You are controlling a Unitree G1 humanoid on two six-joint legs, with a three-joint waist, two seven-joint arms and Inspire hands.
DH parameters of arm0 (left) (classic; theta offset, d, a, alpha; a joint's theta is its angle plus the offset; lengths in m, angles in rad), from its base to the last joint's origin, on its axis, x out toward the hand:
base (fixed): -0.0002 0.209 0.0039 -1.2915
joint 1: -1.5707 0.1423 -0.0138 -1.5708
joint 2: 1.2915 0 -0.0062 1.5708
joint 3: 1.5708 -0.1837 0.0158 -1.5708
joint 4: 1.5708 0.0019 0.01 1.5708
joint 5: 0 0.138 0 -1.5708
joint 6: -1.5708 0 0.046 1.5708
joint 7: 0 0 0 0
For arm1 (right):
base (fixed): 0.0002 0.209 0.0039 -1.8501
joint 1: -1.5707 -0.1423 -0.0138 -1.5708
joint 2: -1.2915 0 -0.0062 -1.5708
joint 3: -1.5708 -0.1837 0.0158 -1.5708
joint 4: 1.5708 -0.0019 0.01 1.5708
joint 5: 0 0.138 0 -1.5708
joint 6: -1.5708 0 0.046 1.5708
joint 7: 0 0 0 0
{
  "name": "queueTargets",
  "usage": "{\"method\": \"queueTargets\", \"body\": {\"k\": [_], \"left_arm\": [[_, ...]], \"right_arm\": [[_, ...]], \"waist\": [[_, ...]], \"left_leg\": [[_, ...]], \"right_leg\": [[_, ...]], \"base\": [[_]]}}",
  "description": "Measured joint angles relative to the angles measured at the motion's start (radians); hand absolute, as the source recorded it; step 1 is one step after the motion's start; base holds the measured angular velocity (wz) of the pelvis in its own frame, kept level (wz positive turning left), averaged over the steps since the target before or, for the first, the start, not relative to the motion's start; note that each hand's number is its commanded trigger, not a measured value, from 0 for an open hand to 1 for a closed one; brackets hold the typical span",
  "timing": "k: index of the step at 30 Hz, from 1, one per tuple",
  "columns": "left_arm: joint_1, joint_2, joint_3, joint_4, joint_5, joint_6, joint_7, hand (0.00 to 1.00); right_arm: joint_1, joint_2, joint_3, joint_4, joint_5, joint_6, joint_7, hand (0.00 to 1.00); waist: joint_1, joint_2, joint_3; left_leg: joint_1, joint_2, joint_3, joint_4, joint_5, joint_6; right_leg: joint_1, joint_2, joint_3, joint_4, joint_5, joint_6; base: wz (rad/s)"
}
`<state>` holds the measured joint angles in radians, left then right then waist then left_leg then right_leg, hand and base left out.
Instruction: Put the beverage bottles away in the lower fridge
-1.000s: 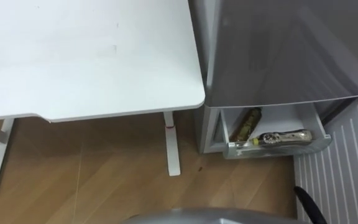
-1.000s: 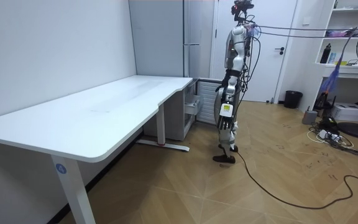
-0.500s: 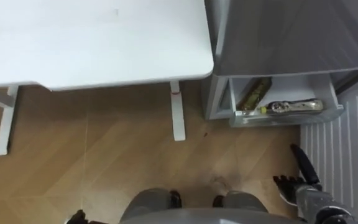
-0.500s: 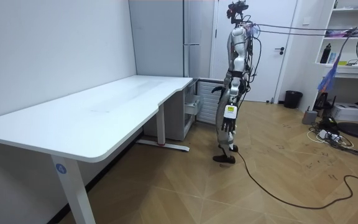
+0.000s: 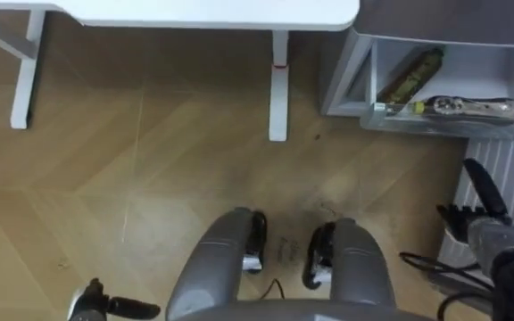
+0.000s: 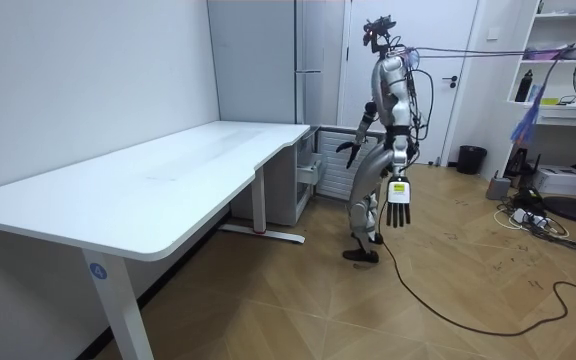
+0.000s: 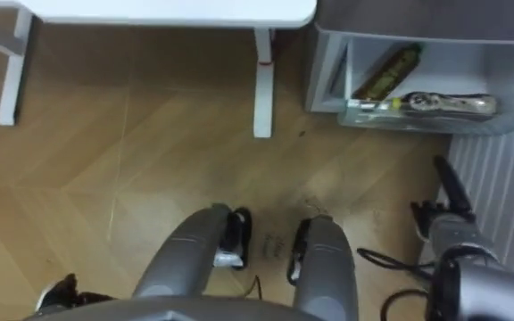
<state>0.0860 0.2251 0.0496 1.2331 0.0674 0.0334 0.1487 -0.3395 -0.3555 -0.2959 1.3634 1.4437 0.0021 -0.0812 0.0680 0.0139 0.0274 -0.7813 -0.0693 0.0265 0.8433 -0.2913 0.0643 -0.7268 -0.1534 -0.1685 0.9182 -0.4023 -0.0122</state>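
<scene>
Bent further forward than a second ago, the robot stands before the open fridge drawer, its left hand (image 6: 397,205) now swung down beside its thigh, fingers straight and empty. Its right hand (image 5: 471,223) is out in front, holding nothing. Just beyond that hand, inside the fridge drawer (image 5: 351,85), a clear bottle (image 5: 458,108) lies across the front and a dark bottle (image 5: 409,76) slants behind it. Farther left stands the white table (image 5: 239,11).

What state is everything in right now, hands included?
Fridge drawer: pulled out, open.
Dark bottle: lying on its side, diagonal, in the drawer.
Pale bottle: lying on its side along the drawer's front.
Left hand: open, holding nothing.
Right hand: open, holding nothing.
</scene>
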Motion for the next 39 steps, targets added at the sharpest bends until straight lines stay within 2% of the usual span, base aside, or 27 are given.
{"method": "queueTargets", "body": {"k": [2,6,7,8,11,12,14,16,19,25,26,30,35,39], "left_arm": [[-0.001,0.007,-0.018,0.0,-0.036,0.006,0.002,0.0],[0.0,0.013,-0.036,-0.002,-0.036,0.015,0.003,0.0],[0.0,0.016,-0.045,-0.019,-0.036,0.019,0.002,0.0],[0.003,0.022,-0.058,-0.037,-0.036,0.022,0.002,0.0],[0.023,0.029,-0.067,-0.105,-0.037,0.021,0.002,0.0],[0.032,0.032,-0.067,-0.124,-0.038,0.02,0.002,0.0],[0.045,0.056,-0.096,-0.182,-0.049,0.002,0.003,0.0],[0.044,0.074,-0.123,-0.191,-0.059,-0.011,0.009,0.0],[0.044,0.085,-0.131,-0.193,-0.058,-0.02,0.018,0.0],[0.054,0.093,-0.148,-0.234,-0.143,-0.02,0.018,0.0],[0.055,0.096,-0.153,-0.233,-0.155,-0.025,0.018,0.0],[0.06,0.1,-0.154,-0.234,-0.169,-0.031,0.018,0.0],[0.126,0.11,-0.154,-0.275,-0.174,-0.034,0.03,0.0],[0.14,0.115,-0.154,-0.269,-0.173,-0.039,0.038,0.0]], "right_arm": [[-0.016,-0.033,0.008,-0.001,0.0,0.0,-0.004,0.0],[-0.031,-0.062,0.04,-0.005,-0.006,0.001,-0.013,0.0],[-0.037,-0.068,0.042,-0.008,-0.009,0.001,-0.019,0.0],[-0.041,-0.075,0.048,-0.016,-0.008,0.001,-0.03,0.0],[-0.066,-0.099,0.08,-0.036,-0.012,0.0,-0.048,0.0],[-0.074,-0.105,0.083,-0.036,-0.014,0.0,-0.049,0.0],[-0.099,-0.141,0.128,-0.049,-0.014,-0.003,-0.058,0.0],[-0.125,-0.162,0.168,-0.083,-0.015,-0.012,-0.083,0.0],[-0.16,-0.187,0.207,-0.135,-0.025,-0.021,-0.11,0.0],[-0.163,-0.188,0.22,-0.204,-0.012,-0.03,-0.215,0.0],[-0.177,-0.188,0.23,-0.207,-0.001,-0.033,-0.234,0.0],[-0.209,-0.191,0.236,-0.208,0.021,-0.049,-0.289,0.0],[-0.22,-0.193,0.235,-0.257,0.038,-0.06,-0.375,0.0],[-0.22,-0.193,0.236,-0.308,0.052,-0.088,-0.448,0.0]], "waist": [[0.016,-0.007,0.0005],[0.04,-0.013,0.0015],[0.044,-0.015,0.0023],[0.05,-0.021,0.0028],[0.065,-0.022,0.0022],[0.066,-0.023,0.0026],[0.074,-0.024,0.0036],[0.077,-0.026,0.0045],[0.082,-0.026,0.0044],[0.092,-0.038,0.0066],[0.092,-0.044,0.0096],[0.093,-0.045,0.0103],[0.092,-0.043,0.0093],[0.104,-0.039,0.0076]], "left_leg": [[-0.054,-0.013,-0.013,0.046,-0.005,-0.002],[-0.135,-0.016,-0.031,0.1,-0.006,-0.007],[-0.165,-0.017,-0.032,0.112,-0.004,-0.01],[-0.193,-0.031,-0.039,0.121,0.001,-0.016],[-0.249,-0.036,-0.05,0.147,0.004,-0.02],[-0.259,-0.038,-0.051,0.153,0.004,-0.02],[-0.293,-0.047,-0.053,0.178,0.002,-0.018],[-0.314,-0.053,-0.05,0.197,-0.002,-0.017],[-0.34,-0.065,-0.046,0.231,-0.014,-0.018],[-0.392,-0.065,-0.05,0.271,-0.018,-0.021],[-0.398,-0.065,-0.044,0.275,-0.018,-0.021],[-0.424,-0.066,-0.043,0.289,-0.018,-0.022],[-0.437,-0.067,-0.042,0.299,-0.017,-0.024],[-0.436,-0.066,-0.042,0.3,-0.017,-0.023]], "right_leg": [[-0.047,-0.004,0.002,0.053,-0.019,-0.005],[-0.117,-0.007,-0.007,0.107,-0.033,-0.014],[-0.144,-0.017,-0.013,0.121,-0.034,-0.017],[-0.173,-0.022,-0.014,0.138,-0.037,-0.02],[-0.223,-0.031,-0.022,0.168,-0.041,-0.026],[-0.233,-0.032,-0.023,0.176,-0.044,-0.027],[-0.263,-0.038,-0.028,0.205,-0.054,-0.03],[-0.288,-0.048,-0.022,0.235,-0.06,-0.03],[-0.312,-0.056,-0.018,0.275,-0.076,-0.034],[-0.364,-0.057,-0.014,0.315,-0.093,-0.037],[-0.374,-0.059,-0.007,0.325,-0.094,-0.037],[-0.399,-0.074,-0.005,0.345,-0.096,-0.037],[-0.408,-0.088,-0.013,0.356,-0.098,-0.039],[-0.408,-0.09,-0.018,0.357,-0.1,-0.042]], "base": [[0.25],[0.2],[0.19],[0.21],[0.13],[0.16],[0.16],[0.12],[0.07],[0.01],[0.0],[0.03],[0.01],[-0.01]]}}
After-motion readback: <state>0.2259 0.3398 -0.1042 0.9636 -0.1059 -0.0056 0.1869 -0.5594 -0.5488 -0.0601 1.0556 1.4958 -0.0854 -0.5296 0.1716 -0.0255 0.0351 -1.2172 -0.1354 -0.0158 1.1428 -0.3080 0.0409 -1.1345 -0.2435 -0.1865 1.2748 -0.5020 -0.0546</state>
